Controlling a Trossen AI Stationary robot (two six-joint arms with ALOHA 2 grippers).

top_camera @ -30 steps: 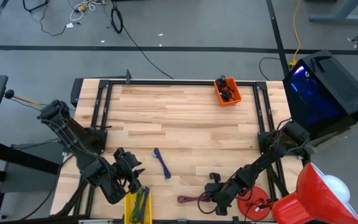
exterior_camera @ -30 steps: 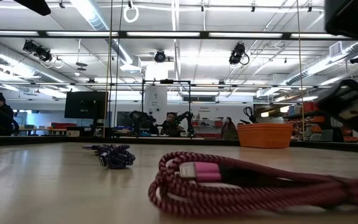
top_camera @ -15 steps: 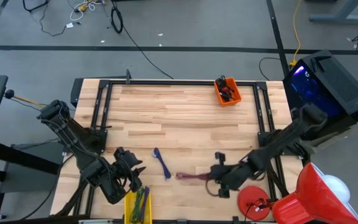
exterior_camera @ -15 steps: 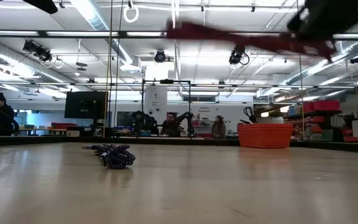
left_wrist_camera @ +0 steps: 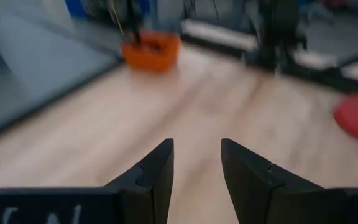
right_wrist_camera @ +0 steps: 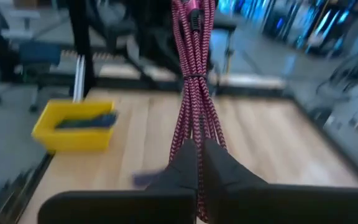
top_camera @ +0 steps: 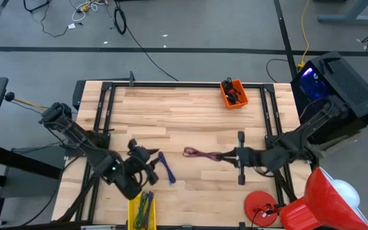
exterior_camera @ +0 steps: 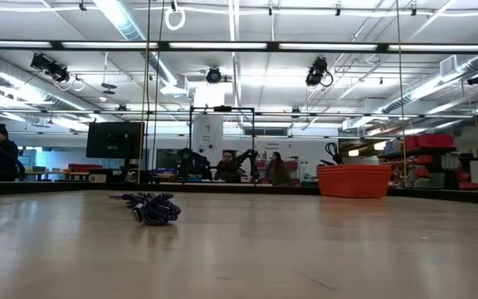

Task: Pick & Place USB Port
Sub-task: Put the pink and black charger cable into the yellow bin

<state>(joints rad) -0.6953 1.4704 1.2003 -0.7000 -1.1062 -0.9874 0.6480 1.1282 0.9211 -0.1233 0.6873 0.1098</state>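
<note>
A magenta braided USB cable bundle (top_camera: 200, 153) is off the table in my right gripper (top_camera: 225, 155), which is shut on it over the table's middle right. In the right wrist view the bundle (right_wrist_camera: 194, 74) runs out ahead of the gripper (right_wrist_camera: 199, 152). A blue cable bundle (top_camera: 166, 168) lies flat on the wood, also seen in the low view (exterior_camera: 152, 208). My left gripper (top_camera: 151, 170) is open just left of the blue cable, holding nothing (left_wrist_camera: 196, 163). Neither gripper shows in the low view. My right gripper pinches the magenta bundle by one end (right_wrist_camera: 191, 127) between its two fingers (right_wrist_camera: 222, 168). The fingers come roughly level from the table's right and lie along the bundle. The bundle is lifted clear and reaches out past the fingertips toward the table's left (top_camera: 190, 152).
An orange bin (top_camera: 233, 93) with dark items stands at the far edge, also seen in the low view (exterior_camera: 355, 180). A yellow bin (top_camera: 143, 211) holding cables sits at the near edge. A red round object (top_camera: 260, 207) lies near right. Black frame rails (top_camera: 184, 85) border the table.
My right gripper has risen from the near edge and moved toward the far edge, turning to point at the table's left. The magenta bundle, which lay on the table, went up with it and is now lifted clear. My left gripper moved right toward the blue cable.
</note>
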